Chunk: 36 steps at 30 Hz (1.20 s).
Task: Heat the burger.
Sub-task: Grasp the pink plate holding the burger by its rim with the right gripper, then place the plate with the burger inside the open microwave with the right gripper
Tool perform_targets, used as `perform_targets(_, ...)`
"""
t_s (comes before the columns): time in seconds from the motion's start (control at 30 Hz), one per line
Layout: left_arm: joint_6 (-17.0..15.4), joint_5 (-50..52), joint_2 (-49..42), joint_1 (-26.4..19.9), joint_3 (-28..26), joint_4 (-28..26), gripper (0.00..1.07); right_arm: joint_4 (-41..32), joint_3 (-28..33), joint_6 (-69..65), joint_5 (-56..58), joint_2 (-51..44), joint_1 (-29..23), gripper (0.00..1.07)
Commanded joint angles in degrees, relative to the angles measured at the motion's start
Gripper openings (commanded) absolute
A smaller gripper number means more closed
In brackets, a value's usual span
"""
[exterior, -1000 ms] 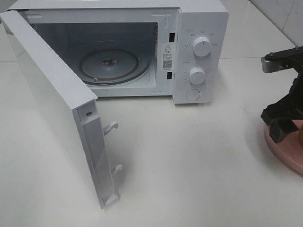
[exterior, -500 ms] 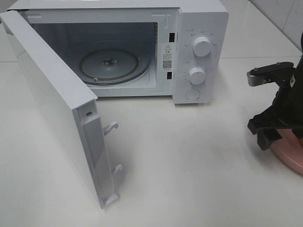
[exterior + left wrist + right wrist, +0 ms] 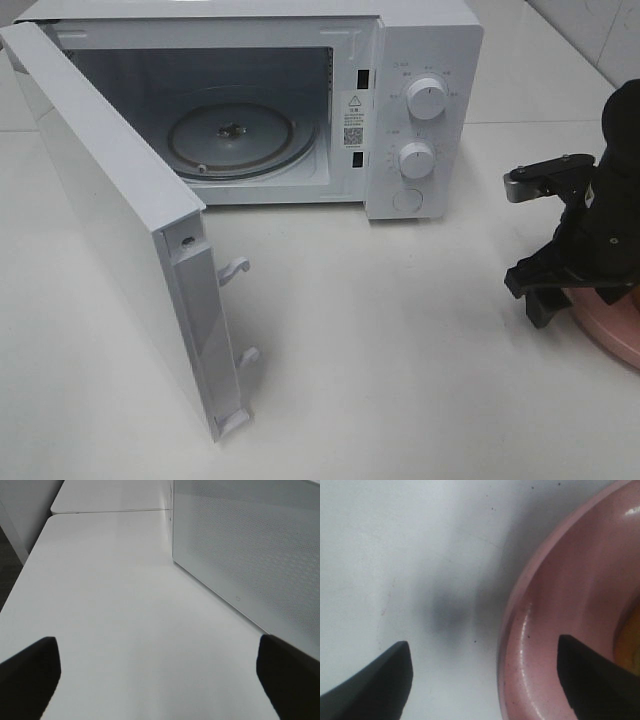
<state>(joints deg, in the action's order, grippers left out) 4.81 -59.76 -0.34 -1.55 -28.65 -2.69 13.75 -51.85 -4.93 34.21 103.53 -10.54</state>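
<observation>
Only a golden-brown sliver of the burger [image 3: 631, 642] shows, at the edge of the right wrist view, on the pink plate [image 3: 555, 630]. In the high view a sliver of it shows too, at the right edge. My right gripper [image 3: 485, 680] is open and straddles the plate's rim, one finger [image 3: 380, 680] over the bare table and the other [image 3: 595, 675] over the plate. In the high view that gripper [image 3: 560, 298] hangs at the left edge of the plate [image 3: 610, 335]. My left gripper [image 3: 160, 680] is open over bare table with nothing between its fingers.
The white microwave [image 3: 425, 110] stands at the back with its door [image 3: 120, 220] swung wide toward the front left. Its glass turntable [image 3: 240, 135] holds nothing. A perforated white panel [image 3: 250, 555] rises beside my left gripper.
My right arm has shifted left, from over the plate to its left rim. The burger, partly visible before, is still partly visible in the high view.
</observation>
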Motion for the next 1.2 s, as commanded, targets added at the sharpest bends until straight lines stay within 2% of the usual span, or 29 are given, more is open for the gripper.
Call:
perform_targets(0.03,-0.17,0.17,-1.26,-0.06,0.11,0.17,1.0,0.52,-0.06,-0.8,-1.26,1.6,0.4,0.76)
perform_targets(0.37,-0.17,0.17,-1.26,-0.06,0.11,0.17,1.0,3.09,-0.06,-3.67,-2.52,4.64,0.4,0.75)
perform_targets(0.4,-0.17,0.17,-1.26,-0.06,0.11,0.17,1.0,3.67,-0.06,-4.64,-2.52,4.7,0.4,0.69)
perform_targets(0.47,-0.17,0.17,-1.26,-0.06,0.11,0.17,1.0,4.01,-0.06,-5.21,-2.46,4.7,0.4,0.67)
perform_targets(0.5,-0.17,0.17,-1.26,-0.06,0.11,0.17,1.0,4.81,-0.06,-6.07,-2.23,4.7,0.4,0.58)
perform_targets(0.6,-0.17,0.17,-1.26,-0.06,0.11,0.17,1.0,5.21,-0.06,-6.7,-2.18,4.7,0.4,0.53)
perform_targets(0.67,-0.17,0.17,-1.26,-0.06,0.11,0.17,1.0,6.19,-0.06,-7.68,-2.01,4.7,0.4,0.28)
perform_targets(0.7,-0.17,0.17,-1.26,-0.06,0.11,0.17,1.0,6.19,-0.06,-7.68,-2.01,4.7,0.4,0.28)
perform_targets(0.77,-0.17,0.17,-1.26,-0.06,0.11,0.17,1.0,6.36,-0.06,-7.79,-1.43,4.7,0.4,0.13)
perform_targets(0.8,-0.17,0.17,-1.26,-0.06,0.11,0.17,1.0,6.36,-0.06,-7.79,-1.43,4.7,0.4,0.13)
perform_targets(0.83,-0.17,0.17,-1.26,-0.06,0.11,0.17,1.0,6.36,-0.06,-7.79,-1.2,4.7,0.4,0.05)
perform_targets(0.93,-0.17,0.17,-1.26,-0.06,0.11,0.17,1.0,6.36,-0.06,-7.79,-1.2,4.7,0.4,0.0)
perform_targets(1.2,-0.17,0.17,-1.26,-0.06,0.11,0.17,1.0,7.56,-0.06,-9.22,-0.06,4.53,0.4,0.0)
